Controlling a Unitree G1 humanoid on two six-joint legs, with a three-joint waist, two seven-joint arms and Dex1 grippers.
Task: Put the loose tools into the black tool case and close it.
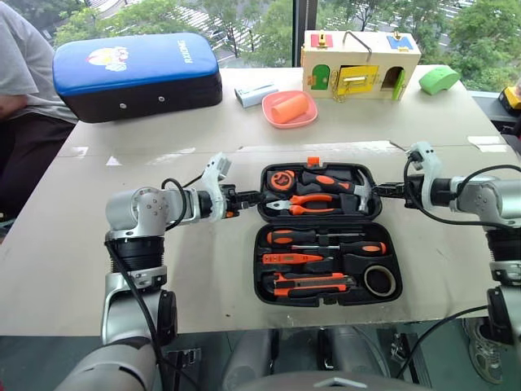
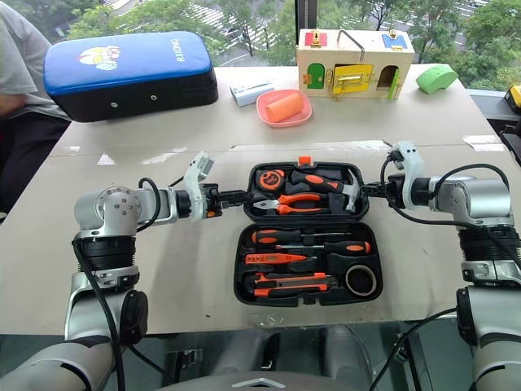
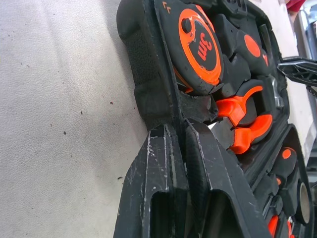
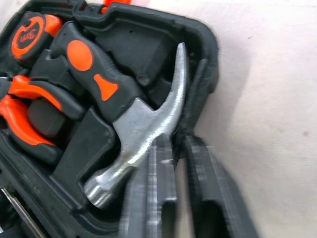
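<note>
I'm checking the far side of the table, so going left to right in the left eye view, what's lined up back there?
Blue-topped padded case → small grey box → pink dish with an orange cup → wooden latch box → green object.

1. Daylight comes from the windows behind the table [image 1: 98,269]; I see it bright and even.
2. Pale glare streaks lie on the table just beyond the case [image 1: 326,236].
3. Shadows beside the case are soft and faint.
4. My right wrist view smears the fingers [image 4: 203,193]; the hammer [image 4: 143,134] stays sharper.
</note>
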